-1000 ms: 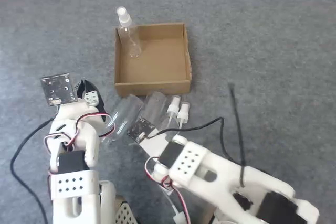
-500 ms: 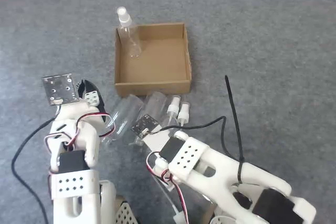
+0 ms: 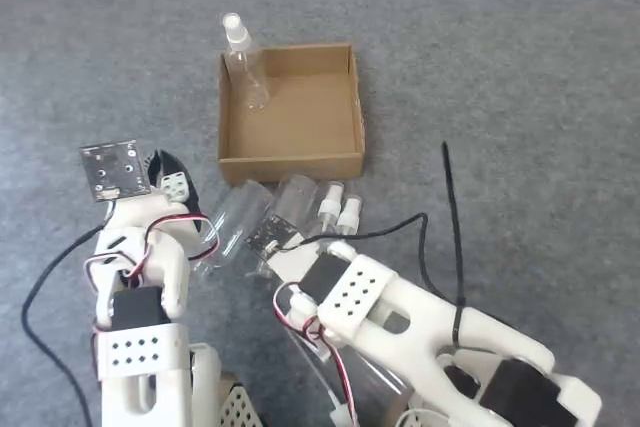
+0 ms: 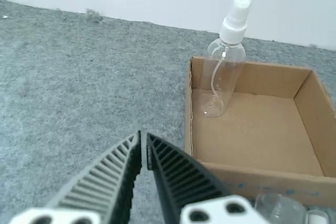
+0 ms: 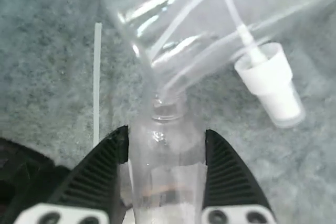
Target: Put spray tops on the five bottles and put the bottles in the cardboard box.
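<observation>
since a second ago the right arm has crept forward toward the pile of loose parts, its cable swinging with it, while the left arm has stayed put. an uncapped bottle (image 5: 167,171) sits between the jaws of the right gripper (image 5: 165,136), which are closed against its sides, with the threaded neck poking out just past the tips. right beyond that neck lie more clear bottles (image 5: 210,30), touching it or nearly so. a loose spray top (image 5: 270,85) rests ahead of one jaw and to its outer side, and a stray tube (image 5: 97,77) lies off the other jaw. the left gripper (image 4: 143,148) hangs with its jaws drawn almost together on nothing. well ahead of its tips is the cardboard box (image 4: 310,103), where one finished bottle (image 4: 223,72) stands in a corner. to do this step well, i'd keep the grip firm and low on the body so the neck stays free, lift the bottle clear before the pile gets nudged, then hold the neck square for a spray top.
</observation>
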You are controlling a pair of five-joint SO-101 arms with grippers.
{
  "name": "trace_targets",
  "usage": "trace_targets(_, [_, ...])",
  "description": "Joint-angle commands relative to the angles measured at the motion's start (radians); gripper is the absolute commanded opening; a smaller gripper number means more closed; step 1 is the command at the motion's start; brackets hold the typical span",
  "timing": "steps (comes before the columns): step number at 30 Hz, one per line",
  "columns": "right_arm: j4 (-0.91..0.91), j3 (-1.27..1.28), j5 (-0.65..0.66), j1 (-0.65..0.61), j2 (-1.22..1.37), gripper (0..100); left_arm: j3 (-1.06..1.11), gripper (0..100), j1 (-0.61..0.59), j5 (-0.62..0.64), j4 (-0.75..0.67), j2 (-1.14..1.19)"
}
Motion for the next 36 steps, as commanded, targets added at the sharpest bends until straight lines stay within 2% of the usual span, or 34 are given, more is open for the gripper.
trace_targets(1, [0.107, -0.129, 0.015, 0.039, -0.012, 2.9, -0.013, 1, -0.002, -0.012, -0.034, -0.012])
trace_targets(6, [0.179, -0.209, 0.017, 0.104, -0.012, 2.8, -0.013, 1, -0.002, -0.012, -0.034, -0.012])
trace_targets(13, [0.249, -0.267, 0.017, 0.116, -0.122, 2.8, -0.013, 1, -0.002, -0.012, -0.034, -0.012])
trace_targets(23, [0.222, -0.261, 0.017, 0.116, -0.415, 2.8, -0.013, 1, -0.002, -0.012, -0.034, -0.012])
trace_targets(36, [0.183, -0.264, 0.012, 0.116, -0.605, 2.8, -0.013, 1, -0.002, -0.012, -0.034, -0.012])
